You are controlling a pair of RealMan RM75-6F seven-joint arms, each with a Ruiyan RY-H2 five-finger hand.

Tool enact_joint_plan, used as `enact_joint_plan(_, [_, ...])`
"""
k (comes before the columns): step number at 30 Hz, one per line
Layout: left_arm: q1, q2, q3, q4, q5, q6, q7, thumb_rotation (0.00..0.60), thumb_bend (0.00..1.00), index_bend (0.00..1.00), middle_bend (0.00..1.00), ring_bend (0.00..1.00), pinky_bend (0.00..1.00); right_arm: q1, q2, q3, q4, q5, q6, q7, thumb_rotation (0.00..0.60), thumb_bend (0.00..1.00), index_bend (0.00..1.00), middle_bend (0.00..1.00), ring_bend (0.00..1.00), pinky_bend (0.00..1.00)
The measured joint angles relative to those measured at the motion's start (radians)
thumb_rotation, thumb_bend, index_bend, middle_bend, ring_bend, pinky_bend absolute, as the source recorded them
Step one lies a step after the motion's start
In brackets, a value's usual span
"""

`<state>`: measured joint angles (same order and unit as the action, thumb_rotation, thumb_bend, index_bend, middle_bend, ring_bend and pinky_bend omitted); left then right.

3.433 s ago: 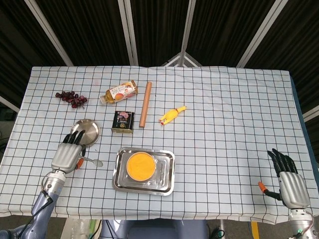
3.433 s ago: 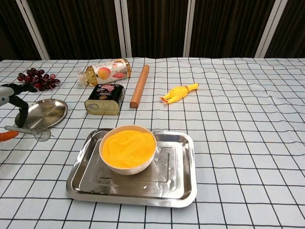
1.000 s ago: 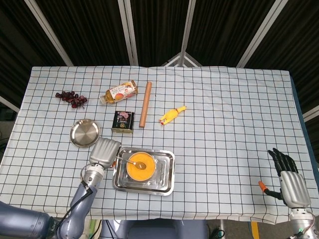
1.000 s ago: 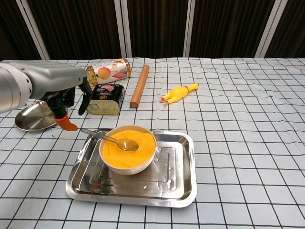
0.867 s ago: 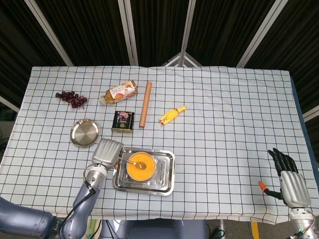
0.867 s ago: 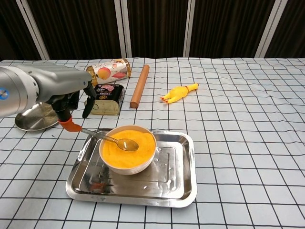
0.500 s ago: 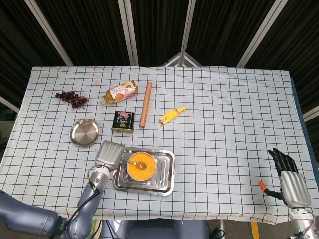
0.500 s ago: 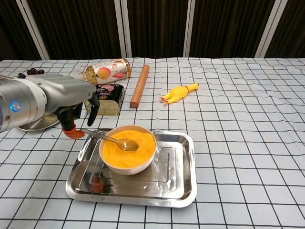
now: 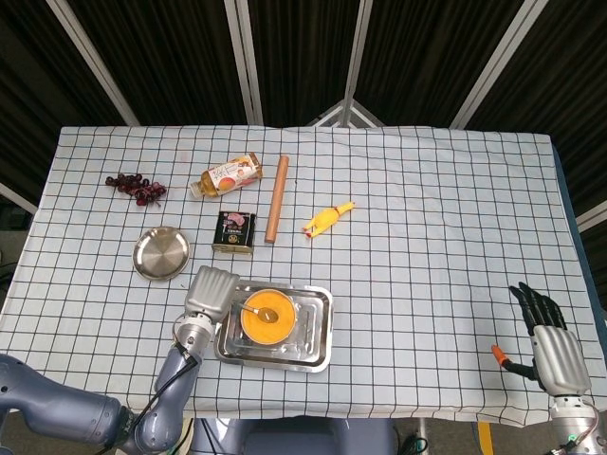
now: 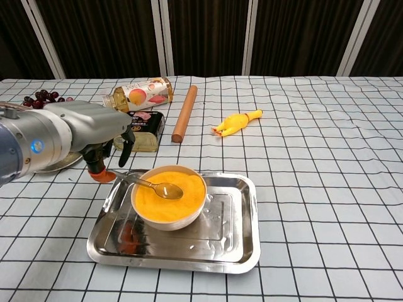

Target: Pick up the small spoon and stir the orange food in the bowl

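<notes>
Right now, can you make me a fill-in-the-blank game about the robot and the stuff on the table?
1. The spoon is held by the robot's ____ hand.
2. The spoon's round end rests in the ____ food.
3. The bowl stands inside a shiny metal ____.
4. The yellow toy looks like a rubber ____.

Missing words: left; orange; tray; chicken
</notes>
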<state>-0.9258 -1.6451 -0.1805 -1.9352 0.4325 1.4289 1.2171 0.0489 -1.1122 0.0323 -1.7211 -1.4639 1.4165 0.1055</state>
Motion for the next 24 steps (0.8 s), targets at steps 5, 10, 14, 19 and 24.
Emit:
enact_joint_plan(5, [-0.008,-0.015,0.005,0.01,-0.007,0.001,0.003,0.6,0.48,0.49,1.0,1.0,1.0,0.0,0.001,0.0,-0.001,-0.001,0.001,0.003,0.6,0.32,0.0,0.0,0.0,0.0])
enact_joint_plan(10, [-0.015,-0.028,0.006,0.017,-0.013,0.005,0.004,0.6,0.48,0.49,1.0,1.0,1.0,0.0,0.001,0.0,-0.001,-0.002,0.001,0.005,0.6,0.32,0.0,0.0,0.0,0.0])
enact_joint_plan(14, [-0.019,-0.032,0.006,0.026,-0.018,0.009,0.006,0.6,0.48,0.49,1.0,1.0,1.0,0.0,0.001,0.0,-0.001,-0.002,0.001,0.005,0.6,0.32,0.0,0.0,0.0,0.0])
enact_joint_plan(19, [-0.023,-0.036,0.005,0.034,-0.024,0.01,0.004,0.6,0.49,0.49,1.0,1.0,1.0,0.0,0.002,-0.001,-0.001,-0.002,0.0,0.005,0.6,0.32,0.0,0.0,0.0,0.0])
enact_joint_plan(24, [-0.026,-0.041,0.007,0.038,-0.02,0.009,-0.001,0.6,0.49,0.49,1.0,1.0,1.0,0.0,0.001,-0.002,-0.003,-0.003,-0.001,0.004,0.6,0.32,0.0,0.0,0.0,0.0])
